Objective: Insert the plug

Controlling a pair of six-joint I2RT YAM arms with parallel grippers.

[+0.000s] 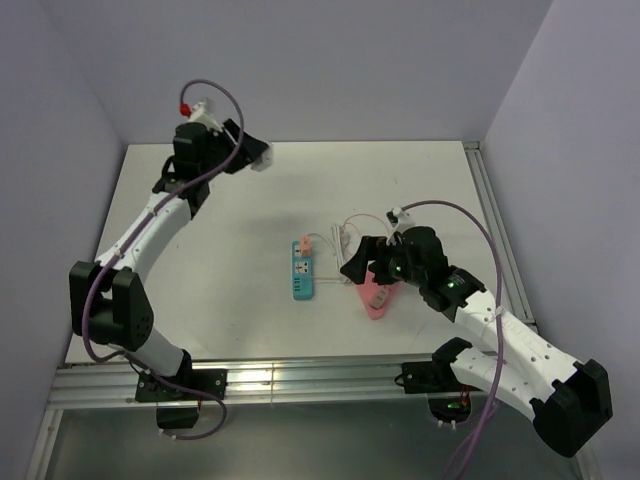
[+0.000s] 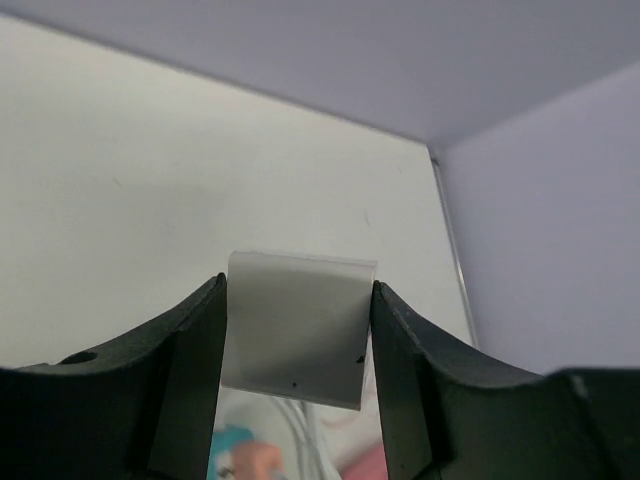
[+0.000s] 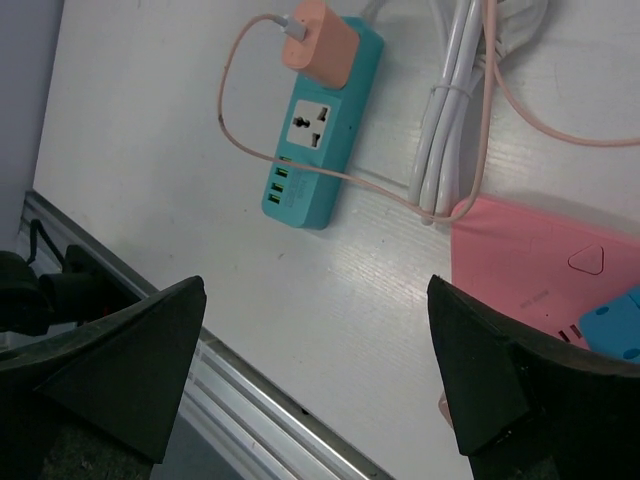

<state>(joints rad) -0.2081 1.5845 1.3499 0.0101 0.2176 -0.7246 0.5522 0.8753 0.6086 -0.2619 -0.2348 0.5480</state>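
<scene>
My left gripper (image 1: 252, 154) is raised over the table's back left and is shut on a white plug block (image 1: 264, 157). In the left wrist view the block (image 2: 297, 330) sits squarely between the two black fingers (image 2: 190, 370). A teal power strip (image 1: 302, 272) lies mid-table with an orange plug (image 1: 299, 246) in its far end. In the right wrist view its (image 3: 320, 150) free universal socket shows below the orange plug (image 3: 320, 45). My right gripper (image 1: 358, 268) is open and empty, hovering just right of the teal strip, over a pink power strip (image 1: 378, 298).
A bundled white cable (image 3: 450, 110) and a thin orange cord (image 3: 240, 120) lie between the teal strip and the pink strip (image 3: 540, 270). A blue item (image 3: 615, 325) sits on the pink strip. The metal rail (image 1: 300, 380) runs along the table's near edge.
</scene>
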